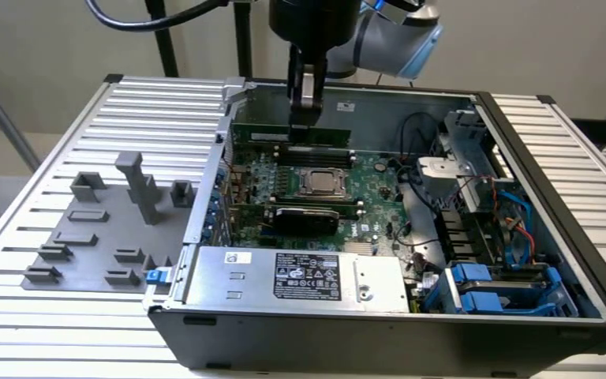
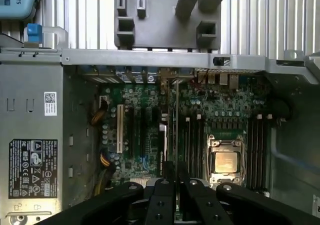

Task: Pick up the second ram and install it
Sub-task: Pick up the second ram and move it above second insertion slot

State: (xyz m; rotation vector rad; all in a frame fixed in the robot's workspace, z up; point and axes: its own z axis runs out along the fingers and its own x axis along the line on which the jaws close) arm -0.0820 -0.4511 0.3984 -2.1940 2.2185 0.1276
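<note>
The second ram stick (image 1: 282,136), a long, thin green board with dark chips along its face, is held on edge by the gripper (image 1: 305,118). The gripper's jaws are clamped on the stick's upper edge. The stick is high over the motherboard of the open computer case (image 1: 387,332), well clear of the black memory slots (image 1: 319,154) that lie behind the processor socket (image 1: 322,183) in the exterior view. In the wrist view the stick (image 2: 176,125) is seen edge-on, as a narrow green line running out from between the black fingers (image 2: 162,195).

The pick-up is judged done. The stick is not yet in a slot, and with the grip on it the installing is judged unfinished.

The motherboard (image 1: 372,225) is green and crowded with small parts, and the socket is a shiny square metal frame. The case is dark sheet metal. Matt grey plastic blocks (image 1: 135,185) stand on the ribbed aluminium table (image 1: 29,197).
</note>
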